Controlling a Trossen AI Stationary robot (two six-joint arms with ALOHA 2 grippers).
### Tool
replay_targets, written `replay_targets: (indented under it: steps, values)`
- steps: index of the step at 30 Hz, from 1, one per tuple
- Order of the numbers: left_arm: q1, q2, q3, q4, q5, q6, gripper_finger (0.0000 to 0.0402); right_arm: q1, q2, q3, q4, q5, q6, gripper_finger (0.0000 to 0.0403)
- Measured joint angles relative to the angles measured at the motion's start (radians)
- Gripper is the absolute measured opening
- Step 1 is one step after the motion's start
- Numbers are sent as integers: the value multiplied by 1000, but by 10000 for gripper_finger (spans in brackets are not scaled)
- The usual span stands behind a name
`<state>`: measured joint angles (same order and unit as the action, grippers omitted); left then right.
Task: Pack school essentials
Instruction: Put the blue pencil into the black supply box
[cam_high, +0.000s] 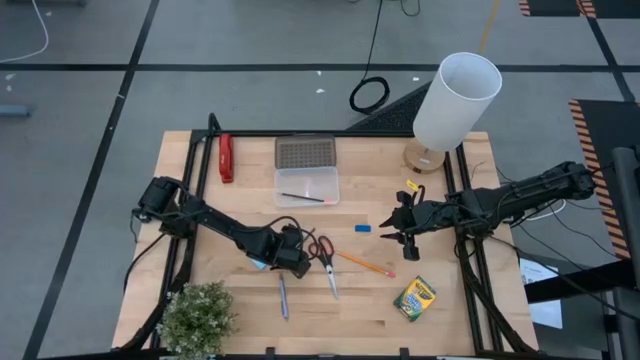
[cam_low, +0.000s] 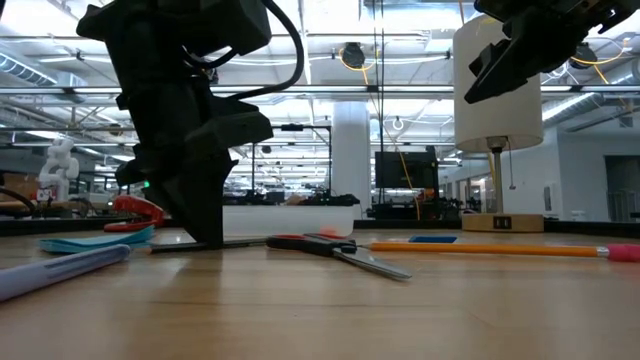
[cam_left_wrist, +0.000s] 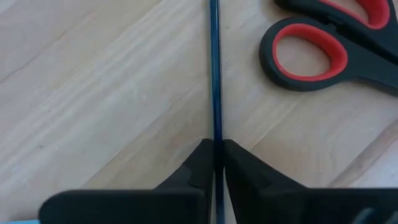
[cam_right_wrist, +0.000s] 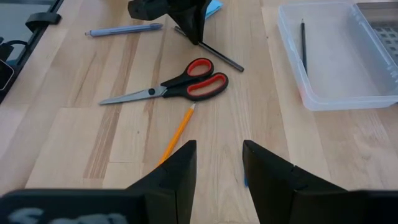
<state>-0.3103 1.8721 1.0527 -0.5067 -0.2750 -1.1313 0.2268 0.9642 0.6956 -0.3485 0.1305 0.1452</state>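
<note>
My left gripper (cam_left_wrist: 214, 154) stands point-down on the table beside the red-handled scissors (cam_high: 324, 258), shut on a thin dark pencil (cam_left_wrist: 214, 74). The blue note pad (cam_high: 259, 264) lies just left of it, and the silvery pen (cam_high: 282, 296) nearer the front edge. An orange pencil (cam_high: 365, 265), a small blue eraser (cam_high: 362, 228) and the green-yellow crayon box (cam_high: 414, 297) lie flat farther right. My right gripper (cam_right_wrist: 219, 165) hovers open above the table, right of the eraser, with nothing between its fingers. My left gripper pinches the dark pencil (cam_left_wrist: 214, 134) between its two fingers, which come from above and point down (cam_low: 205, 225). The pencil runs out from the fingertips toward the scissors (cam_right_wrist: 221, 57). It lies level along the tabletop (cam_low: 250, 243).
A clear plastic case (cam_high: 307, 186) with another dark pencil (cam_right_wrist: 303, 37) inside and its lid open sits at the far middle. A red stapler-like object (cam_high: 226, 157) lies at the far left, a white lamp (cam_high: 455, 100) at the far right, a potted plant (cam_high: 197, 318) at the near left.
</note>
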Motion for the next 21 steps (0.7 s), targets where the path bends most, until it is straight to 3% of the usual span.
replay_targets:
  steps: [14, 21]
  values:
    - [8, -83, -6, -41, -52, 93, 22, 0, 0, 0, -1, 0, 0, 125]
    - [33, -181, -4, -50, -58, 284, 22, 0, 0, 0, -2, 0, -4, 125]
